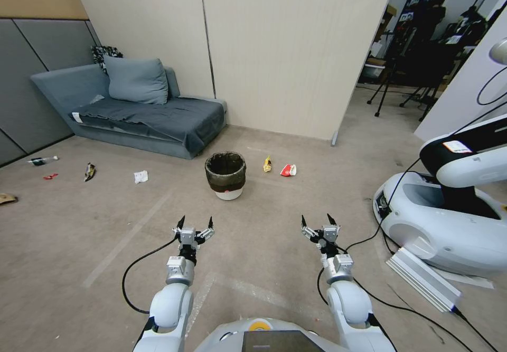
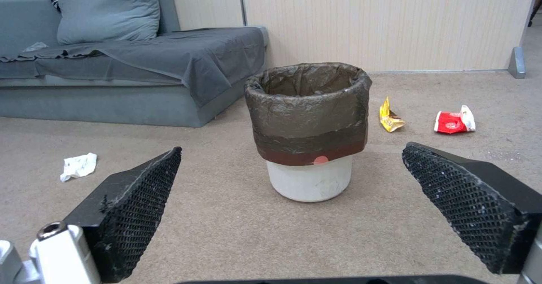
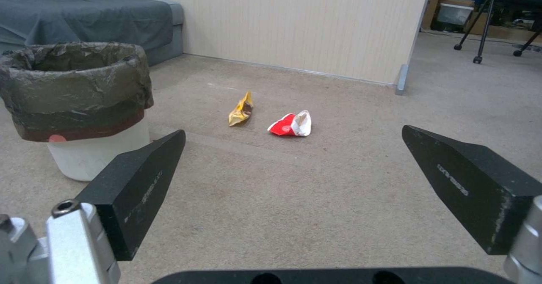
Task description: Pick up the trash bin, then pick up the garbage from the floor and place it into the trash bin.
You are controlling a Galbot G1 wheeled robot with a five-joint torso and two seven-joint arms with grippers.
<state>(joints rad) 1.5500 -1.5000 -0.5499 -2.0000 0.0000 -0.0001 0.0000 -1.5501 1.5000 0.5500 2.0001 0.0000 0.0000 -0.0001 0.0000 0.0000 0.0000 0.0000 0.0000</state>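
Two arms reach forward over the beige carpeted floor (image 1: 95,225), both empty. Largest item in the room: a grey sofa (image 1: 153,117) with a cushion (image 1: 136,80), against the far wall on the robot's left. A second white robot base (image 1: 449,225) sits at the right edge, cables trailing from it. The trash bin (image 1: 226,175) stands upright on the floor ahead, between sofa corner and grippers, well apart from both; dark bag folded over its rim, white body showing below. Left gripper (image 1: 195,222) held above the floor, jaws spread wide, nothing between them; the left wrist view has the bin (image 2: 309,131) centred between its fingers (image 2: 138,208). Right gripper (image 1: 317,220) likewise wide open and empty, level with the left. Garbage: yellow wrapper (image 1: 268,164) and red-and-white packet (image 1: 288,170) lie near each other just right of the bin; crumpled white tissue (image 1: 140,177) to the bin's left; farther left a shiny wrapper (image 1: 90,171), a small red scrap (image 1: 50,176), a bottle (image 1: 43,160), and a flat brown bag (image 1: 7,199) at the edge.
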